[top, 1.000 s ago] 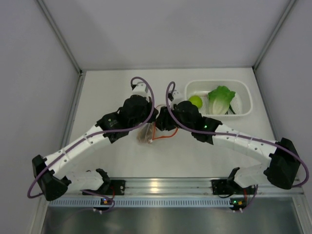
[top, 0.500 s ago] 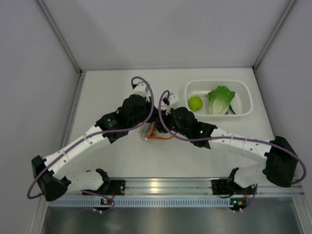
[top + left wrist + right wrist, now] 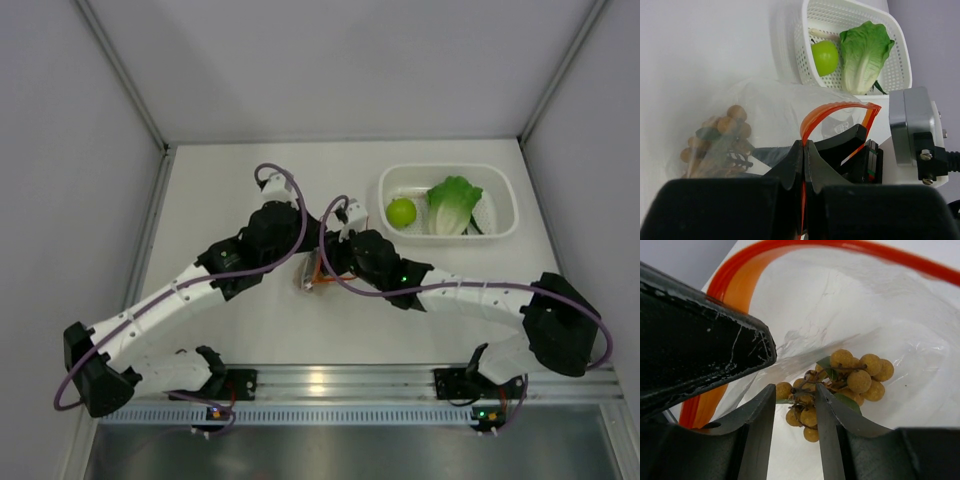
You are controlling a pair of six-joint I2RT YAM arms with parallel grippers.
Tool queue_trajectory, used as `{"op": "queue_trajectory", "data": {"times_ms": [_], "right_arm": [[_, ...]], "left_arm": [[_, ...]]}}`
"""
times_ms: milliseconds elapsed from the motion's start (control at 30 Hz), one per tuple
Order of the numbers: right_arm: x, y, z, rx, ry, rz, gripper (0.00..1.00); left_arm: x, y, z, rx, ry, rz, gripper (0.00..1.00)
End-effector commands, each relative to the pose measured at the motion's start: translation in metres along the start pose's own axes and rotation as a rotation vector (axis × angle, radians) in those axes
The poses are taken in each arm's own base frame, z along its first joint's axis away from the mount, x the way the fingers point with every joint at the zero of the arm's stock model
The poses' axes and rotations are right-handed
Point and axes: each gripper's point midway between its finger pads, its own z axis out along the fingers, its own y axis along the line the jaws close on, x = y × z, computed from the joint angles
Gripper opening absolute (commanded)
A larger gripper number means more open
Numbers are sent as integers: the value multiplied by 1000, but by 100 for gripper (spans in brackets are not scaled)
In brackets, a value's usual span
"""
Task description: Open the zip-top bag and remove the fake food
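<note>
Bag: zip-top bag (image 3: 775, 107), clear crinkly film; orange-red zip strip (image 3: 830, 106) bowed into an arch, mouth open.
Bag loc: on table (image 3: 230, 190), approx. centre, betw. the two wrists; left of basket and nearer than it.
Contents: brown ball cluster (image 3: 850, 377) w/ dark stem and small green leaves, lying toward closed end of bag. Only item seen inside.
L gripper (image 3: 804, 152): jaws pinched tight on one lip of the zip strip, no gap betw. the tips.
R gripper (image 3: 795, 392): reaches in through bag mouth. Jaws narrow, tips either side of the cluster's near balls, one ball touching the left tip. Firm grip or not: can't tell.
Basket: white perforated basket (image 3: 449, 168), far right of table, apart from bag.
Fruit: lime-green round fruit (image 3: 401, 211) in basket, left end.
Lettuce: green-and-white lettuce (image 3: 453, 205) in basket, just right of fruit; leafy end far, white end near.
In the way: film wrinkles close around R fingers. L gripper's black body fills left part of R wrist view. From above, both wrists cover most of bag; only a bit of strip and film shows betw. them.
</note>
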Motion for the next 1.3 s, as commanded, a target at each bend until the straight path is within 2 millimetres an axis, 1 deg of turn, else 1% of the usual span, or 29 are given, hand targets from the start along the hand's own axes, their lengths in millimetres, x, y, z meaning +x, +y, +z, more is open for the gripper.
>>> {"op": "queue_trajectory", "data": {"times_ms": [0,133,267,333,367,467,500,533,667,733,767,800,900,1200,1267], "right_arm": [[-18,25,5,-90,-83,39,39],[-18,23,13,-75,-102,42,38],[-17,19,30,-29,-89,28,38],[-17,17,33,-12,-92,27,37],[-19,12,35,16,-105,28,37],[-20,4,38,58,-120,30,36],[-22,5,39,57,-129,31,35],[-20,4,40,62,-127,30,31],[-24,5,42,59,-135,13,22],[-24,3,42,63,-138,0,14],[-25,2,42,66,-140,-4,8],[-26,2,41,66,-141,-9,0],[-26,2,38,62,-143,-19,0],[-32,0,10,42,-169,7,0],[-39,-1,2,52,-182,23,0]], "left_arm": [[-19,-7,-5,30,-97,-91,0],[-16,-5,-4,29,-91,-109,0],[-12,-7,-4,41,-79,-121,0],[-10,-7,-4,44,-71,-118,0],[-10,-7,-4,46,-69,-115,0],[-7,-7,-4,52,-60,-109,0],[-6,-7,-4,53,-57,-107,0],[-6,-7,-5,53,-57,-107,0],[-4,-5,-3,47,-54,-99,0],[-3,-4,-3,47,-50,-97,0],[-3,-4,-3,46,-51,-95,0],[-3,-3,-4,46,-53,-96,0],[-5,2,-5,30,-70,-87,0],[-7,19,-5,-28,-108,-42,0],[-7,23,-4,-41,-113,-8,0]]}}
